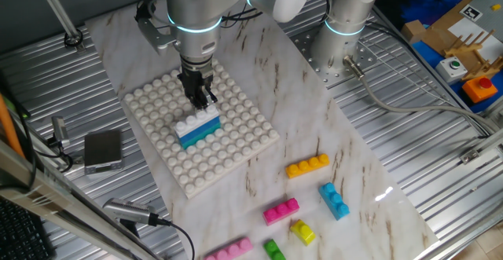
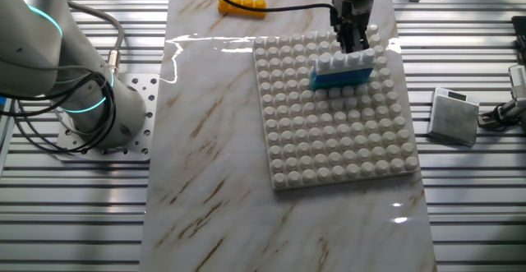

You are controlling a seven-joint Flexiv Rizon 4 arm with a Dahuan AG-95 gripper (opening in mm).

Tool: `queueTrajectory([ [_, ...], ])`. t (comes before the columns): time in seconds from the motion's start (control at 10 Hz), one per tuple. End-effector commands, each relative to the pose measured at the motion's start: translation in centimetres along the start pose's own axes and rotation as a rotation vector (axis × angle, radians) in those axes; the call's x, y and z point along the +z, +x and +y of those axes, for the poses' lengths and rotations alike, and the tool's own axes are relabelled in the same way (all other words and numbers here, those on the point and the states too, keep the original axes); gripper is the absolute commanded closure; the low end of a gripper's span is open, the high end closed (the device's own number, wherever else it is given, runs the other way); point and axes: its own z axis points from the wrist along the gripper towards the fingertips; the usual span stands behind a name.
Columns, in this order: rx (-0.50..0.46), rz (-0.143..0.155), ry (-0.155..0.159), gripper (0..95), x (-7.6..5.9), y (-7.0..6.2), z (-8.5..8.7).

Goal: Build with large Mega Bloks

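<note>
My claw (image 1: 203, 97) presses the white brick (image 1: 196, 122) onto the teal and blue stack (image 1: 199, 134) mid-baseplate (image 1: 236, 154); whether it grips I cannot tell; spare bricks (image 1: 307, 166) wait right on the surface

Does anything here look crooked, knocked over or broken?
Nothing stands out. The white brick sits squarely on the blue stack on the baseplate, with the gripper just above. The loose bricks beside it look undamaged.
</note>
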Motion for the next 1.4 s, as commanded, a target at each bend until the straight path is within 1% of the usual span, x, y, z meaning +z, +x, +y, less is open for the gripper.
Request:
queueTrajectory([
  [0.1,0.000,0.001,-0.001,95.0,0.0,0.0,0.0],
  [0.5,0.000,0.001,-0.001,95.0,0.0,0.0,0.0],
  [0.6,-0.045,0.023,0.004,95.0,1.9,-4.7,0.4],
  [1.1,-0.045,0.027,0.011,95.0,1.7,-4.6,0.5],
  [1.4,-0.047,0.035,0.012,95.0,0.9,-4.6,0.7],
])
